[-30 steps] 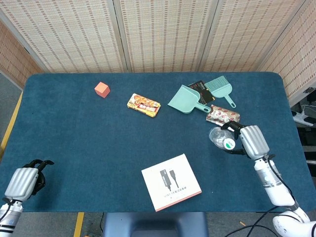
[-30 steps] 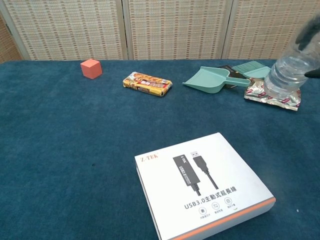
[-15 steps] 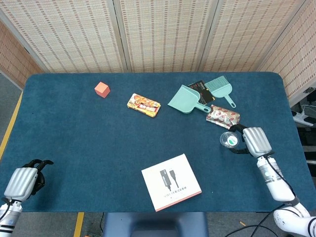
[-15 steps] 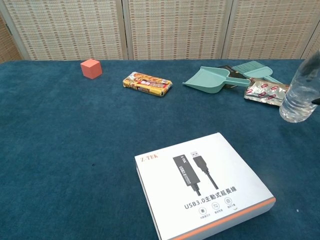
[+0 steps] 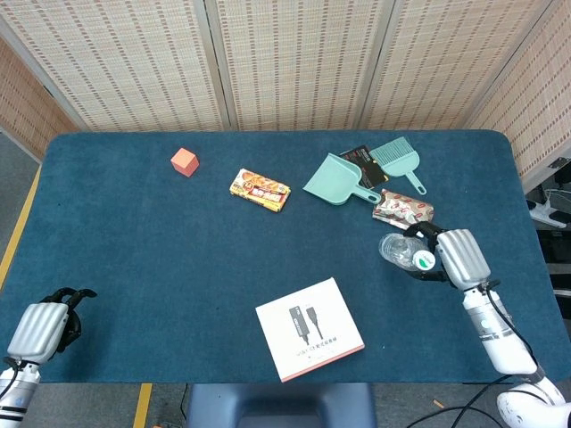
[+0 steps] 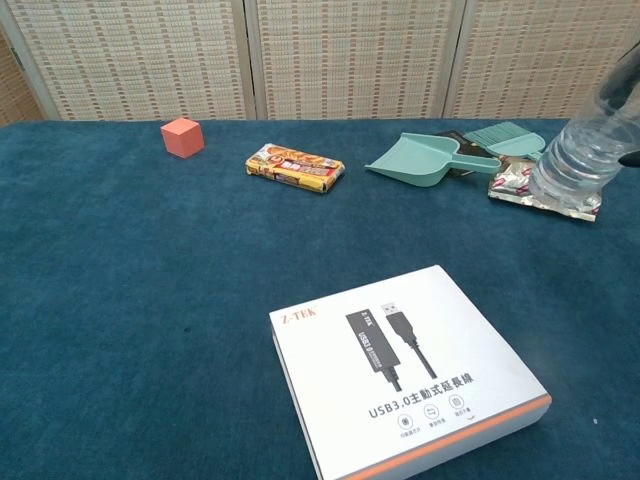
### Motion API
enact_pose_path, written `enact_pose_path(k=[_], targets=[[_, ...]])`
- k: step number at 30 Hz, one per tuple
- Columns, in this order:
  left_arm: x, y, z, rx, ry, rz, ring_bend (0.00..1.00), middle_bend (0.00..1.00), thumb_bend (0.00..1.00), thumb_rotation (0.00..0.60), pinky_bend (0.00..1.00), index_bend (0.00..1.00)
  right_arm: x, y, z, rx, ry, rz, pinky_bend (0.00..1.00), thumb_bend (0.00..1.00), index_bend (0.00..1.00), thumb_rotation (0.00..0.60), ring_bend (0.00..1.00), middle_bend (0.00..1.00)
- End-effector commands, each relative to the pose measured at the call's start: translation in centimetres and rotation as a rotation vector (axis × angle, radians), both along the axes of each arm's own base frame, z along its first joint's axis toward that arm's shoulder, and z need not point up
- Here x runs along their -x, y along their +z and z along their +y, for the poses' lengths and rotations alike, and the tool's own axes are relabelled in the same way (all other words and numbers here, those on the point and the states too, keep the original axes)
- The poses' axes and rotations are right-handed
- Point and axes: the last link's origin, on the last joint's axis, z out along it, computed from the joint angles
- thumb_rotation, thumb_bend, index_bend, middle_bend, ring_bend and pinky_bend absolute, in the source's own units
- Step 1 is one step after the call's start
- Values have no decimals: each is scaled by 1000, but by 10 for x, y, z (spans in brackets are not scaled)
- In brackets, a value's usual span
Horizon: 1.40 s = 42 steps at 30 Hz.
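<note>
My right hand [image 5: 453, 256] grips a clear plastic water bottle [image 5: 399, 251] with a white cap with a green mark, tilted and lifted over the blue table near the right side. In the chest view the bottle [image 6: 576, 160] hangs at the right edge in front of a silver snack packet [image 6: 540, 187], and only dark fingertips [image 6: 632, 157] of that hand show. My left hand [image 5: 43, 325] rests at the table's near left corner with its fingers curled in and nothing in it.
A white USB cable box [image 5: 309, 327] lies near the front edge. Further back lie a teal dustpan [image 5: 336, 180] and brush [image 5: 398, 160], a silver snack packet [image 5: 403, 208], a yellow food packet [image 5: 260, 189] and an orange cube [image 5: 184, 161].
The right hand brought the bottle down and upright to the right half a second ago; now it has tilted and lifted again, back to the left. The left hand has not moved.
</note>
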Motion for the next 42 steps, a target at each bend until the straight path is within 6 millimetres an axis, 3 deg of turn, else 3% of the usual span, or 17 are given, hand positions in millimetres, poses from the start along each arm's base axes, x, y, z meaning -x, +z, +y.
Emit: enact_pose_path(k=[1, 10, 17, 21, 25, 28, 31, 36, 42], targets=[[0, 0, 0, 1, 0, 1, 245, 352, 460, 600, 400, 299, 25, -7, -6, -47, -85, -8, 718, 245, 701, 600, 636, 680], [1, -2, 0, 7, 4, 7, 245, 357, 460, 600, 400, 299, 69, -24, -30, -168, -212, -142, 657, 245, 590, 600, 553, 673], [0, -1, 0, 2, 1, 4, 245, 360, 461, 600, 400, 300, 84, -30, -39, -199, -243, -183, 512, 245, 469, 600, 390, 531], [0, -1, 0, 3, 1, 4, 245, 360, 461, 600, 400, 299, 90, -30, -41, -200, -252, -176, 383, 241, 393, 600, 272, 436], [0, -1, 0, 4, 1, 4, 245, 360, 460, 600, 400, 299, 94, -29, -40, -217, -258, -171, 120, 193, 268, 600, 109, 293], [0, -1, 0, 3, 2, 4, 245, 360, 460, 600, 400, 299, 96, -26, -36, -220, -244, -143, 36, 149, 136, 600, 6, 136], [0, -1, 0, 4, 3, 4, 245, 360, 461, 600, 400, 299, 98, -20, -31, -188, -214, -92, 4, 108, 15, 600, 0, 13], [0, -1, 0, 4, 1, 3, 245, 360, 461, 600, 400, 300, 99, -2, -17, -95, -165, -9, 0, 62, 0, 600, 0, 0], [2, 0, 0, 2, 11, 6, 245, 360, 461, 600, 400, 299, 103, 27, 24, 29, -183, 138, 0, 50, 0, 600, 0, 0]])
